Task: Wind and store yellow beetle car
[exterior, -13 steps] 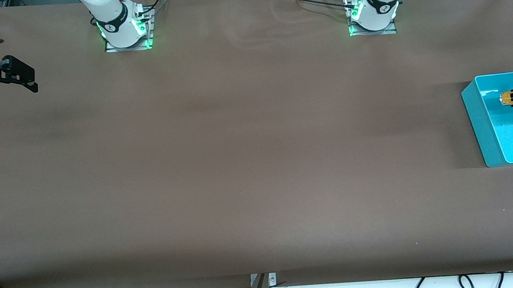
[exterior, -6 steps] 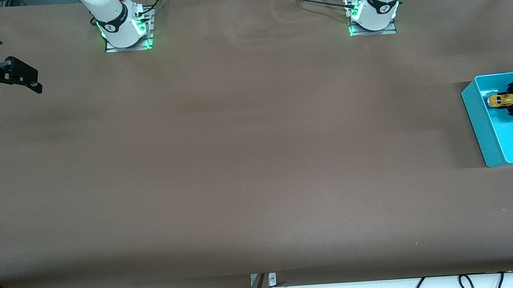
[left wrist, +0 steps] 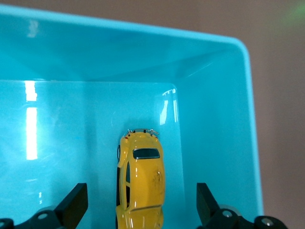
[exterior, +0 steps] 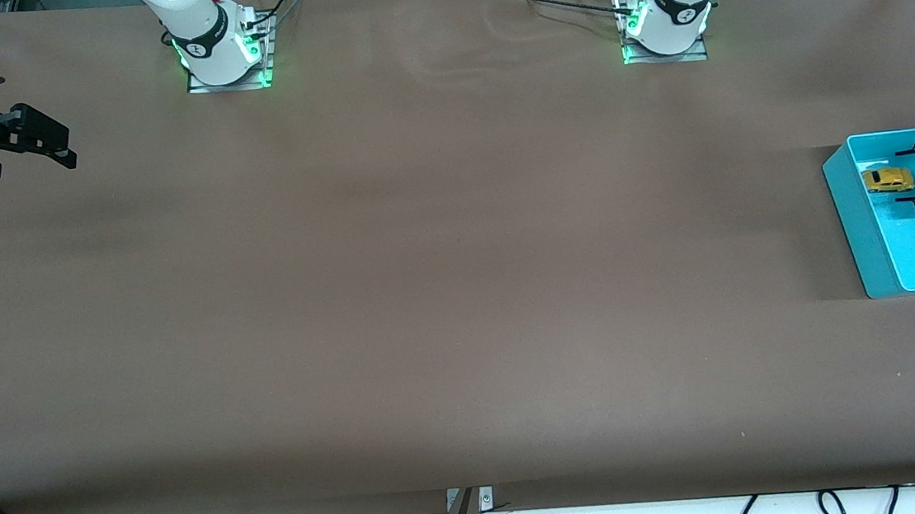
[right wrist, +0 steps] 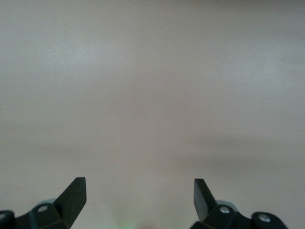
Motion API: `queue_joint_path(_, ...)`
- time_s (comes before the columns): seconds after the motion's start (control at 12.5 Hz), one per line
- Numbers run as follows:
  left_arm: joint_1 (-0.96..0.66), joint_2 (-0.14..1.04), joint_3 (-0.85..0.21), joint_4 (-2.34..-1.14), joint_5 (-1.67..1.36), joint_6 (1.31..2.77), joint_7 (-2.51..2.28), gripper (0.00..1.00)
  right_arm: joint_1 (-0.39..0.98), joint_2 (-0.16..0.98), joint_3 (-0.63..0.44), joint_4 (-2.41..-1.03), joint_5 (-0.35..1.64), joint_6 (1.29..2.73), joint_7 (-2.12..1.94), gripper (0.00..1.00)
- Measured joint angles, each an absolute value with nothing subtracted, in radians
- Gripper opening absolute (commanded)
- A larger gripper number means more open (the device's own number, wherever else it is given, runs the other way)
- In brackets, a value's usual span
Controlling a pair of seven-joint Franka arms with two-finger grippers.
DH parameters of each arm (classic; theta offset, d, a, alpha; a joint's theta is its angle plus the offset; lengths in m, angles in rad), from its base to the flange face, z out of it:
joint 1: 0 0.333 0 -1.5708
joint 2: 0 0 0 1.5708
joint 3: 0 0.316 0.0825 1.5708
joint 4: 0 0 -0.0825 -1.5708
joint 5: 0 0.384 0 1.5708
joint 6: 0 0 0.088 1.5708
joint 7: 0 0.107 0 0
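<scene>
inside teal bin point(exterior: 847, 210) | yellow beetle car point(exterior: 887, 180) released | left gripper point(exterior: 914, 177) spread wide beside it

Our left hand point(exterior: 914, 181) hangs spread wide at its end of the counter point(exterior: 460, 290); our right hand point(exterior: 42, 144) waits spread too.

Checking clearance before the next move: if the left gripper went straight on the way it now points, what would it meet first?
Probably the yellow beetle car, lying between the open left gripper's fingers on the floor of the turquoise bin; depth is unclear.
</scene>
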State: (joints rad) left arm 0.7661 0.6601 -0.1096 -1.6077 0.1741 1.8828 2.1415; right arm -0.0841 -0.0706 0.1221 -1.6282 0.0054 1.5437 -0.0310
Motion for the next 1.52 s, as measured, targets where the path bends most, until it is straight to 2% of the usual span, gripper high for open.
queue_joint_path(0.16,0.766,0.598,-0.132,-1.592,0.174,1.829,2.096,1.0,-0.084,-0.07,0.122,-1.628,0.006,1.544,-0.031,1.0)
queue_joint_path(0.4,0.765,0.507,-0.21,-1.539,0.174,1.675,1.924,1.0,-0.084,-0.07,0.122,-1.628,0.006,1.544,-0.031,1.0)
queue_joint_path(0.64,0.762,0.491,-0.321,-1.454,0.174,1.536,1.684,1.0,-0.084,-0.07,0.122,-1.628,0.006,1.544,-0.031,1.0)
queue_joint_path(1.2,0.757,0.491,-0.634,-1.434,0.174,1.451,1.056,1.0,-0.083,-0.07,0.122,-1.628,0.006,1.544,-0.031,1.0)
queue_joint_path(1.52,0.725,0.473,-0.753,-1.38,0.174,1.407,0.704,1.0,-0.083,-0.07,0.122,-1.628,0.006,1.544,-0.031,1.0)
